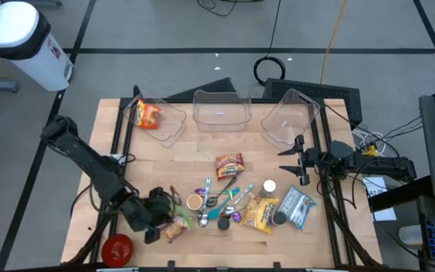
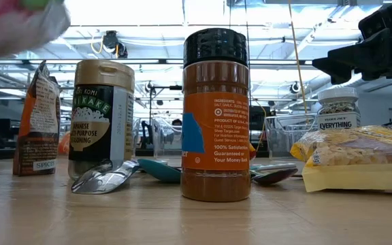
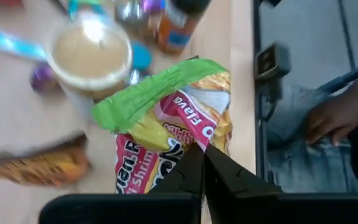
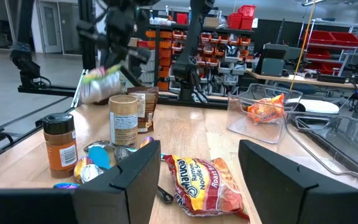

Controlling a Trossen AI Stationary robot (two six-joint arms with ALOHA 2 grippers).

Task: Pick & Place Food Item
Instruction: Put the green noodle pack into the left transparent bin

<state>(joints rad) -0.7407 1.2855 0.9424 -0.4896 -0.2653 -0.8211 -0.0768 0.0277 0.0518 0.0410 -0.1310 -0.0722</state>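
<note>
A pink and yellow shrimp snack packet (image 3: 166, 118) with a green band along one end hangs above the table's near left part (image 1: 177, 228). My left gripper (image 3: 202, 163) is shut on it. In the low view the packet (image 2: 12, 24) shows blurred at the top, clear of the wood. My right gripper (image 1: 293, 165) waits open at the table's right edge, pointing level toward the left, with nothing between its fingers. My left gripper pinches the packet's printed face (image 3: 188, 149) between its two fingers, at the end away from the green band. The fingers slant down from the table's left side. The packet is lifted clear of the table, crumpled, its green end (image 3: 148, 96) farthest from the fingers.
Three clear bins stand along the far edge; the left one (image 1: 157, 119) holds an orange packet. A ramen packet (image 1: 229, 165), spice jars (image 2: 216, 116), spoons and more packets (image 1: 261, 215) crowd the table's near middle. A person's hand (image 3: 331, 118) shows beyond the near edge.
</note>
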